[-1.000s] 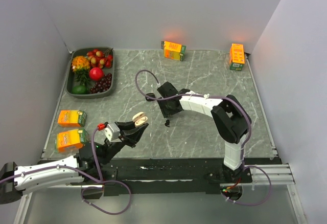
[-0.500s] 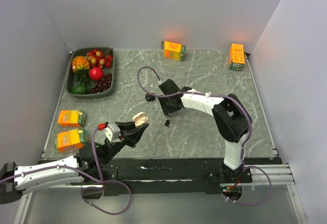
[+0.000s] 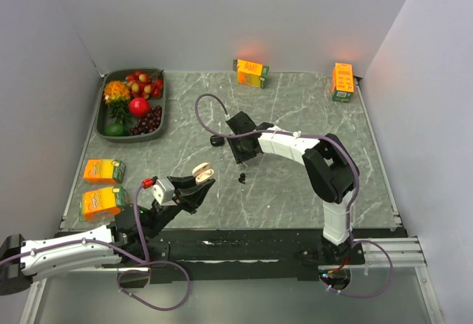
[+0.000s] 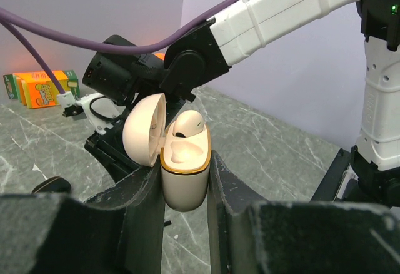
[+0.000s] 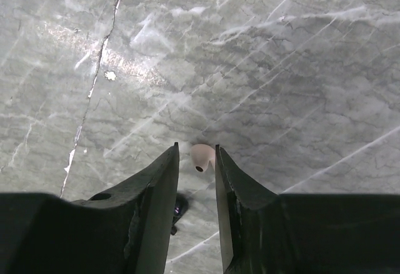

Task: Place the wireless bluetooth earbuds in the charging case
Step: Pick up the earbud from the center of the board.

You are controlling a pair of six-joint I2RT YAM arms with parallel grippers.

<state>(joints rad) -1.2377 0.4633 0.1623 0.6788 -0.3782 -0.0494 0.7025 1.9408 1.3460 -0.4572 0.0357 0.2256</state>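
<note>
My left gripper (image 3: 199,179) (image 4: 185,192) is shut on the cream charging case (image 4: 184,174) (image 3: 201,170), held upright above the near table with its lid swung open. One whitish earbud (image 4: 187,122) sits in the case, and the other well shows bare. My right gripper (image 3: 240,157) (image 5: 197,156) points down at the marble in mid-table, its fingers narrowly open. Another whitish earbud (image 5: 201,156) lies between its tips, touching the right finger, with a small gap to the left one. A black earbud (image 3: 242,178) (image 5: 179,206) lies just in front of the fingers.
A fruit tray (image 3: 160,126) stands at the back left. Two orange juice cartons (image 3: 103,170) (image 3: 103,202) sit by the left edge, another (image 3: 251,72) at the back middle and one (image 3: 342,81) at the back right. A small black object (image 3: 215,140) lies left of the right gripper.
The right gripper has shifted slightly back and to the left over the table. The left arm and the case have not moved.
</note>
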